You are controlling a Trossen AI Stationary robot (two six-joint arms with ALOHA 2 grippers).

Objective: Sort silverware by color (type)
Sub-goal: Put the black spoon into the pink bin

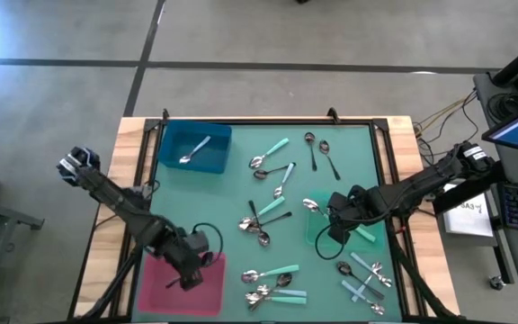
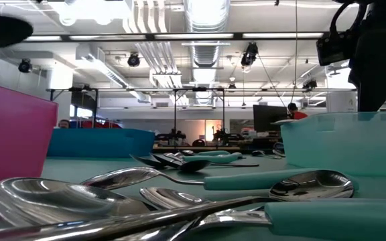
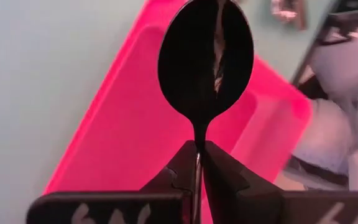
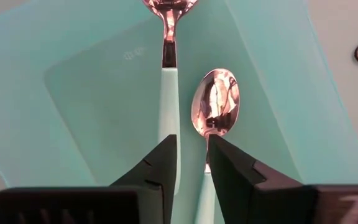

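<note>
My left gripper (image 3: 197,163) is clamped on a spoon (image 3: 206,62), bowl pointing straight out over the pink tray (image 1: 160,286). My right gripper (image 4: 191,163), fingers slightly apart, hovers over the green tray (image 4: 86,93), a mint-handled spoon (image 4: 213,112) between them.

We see one spoon (image 3: 205,68) pinched level by its handle in the left gripper (image 3: 197,163), its bowl dark beyond the fingertips. Just ahead of the right gripper (image 4: 191,158) lie two mint-handled spoons (image 4: 214,102), side by side. The remaining silverware (image 1: 274,171) lies scattered between both grippers.
</note>
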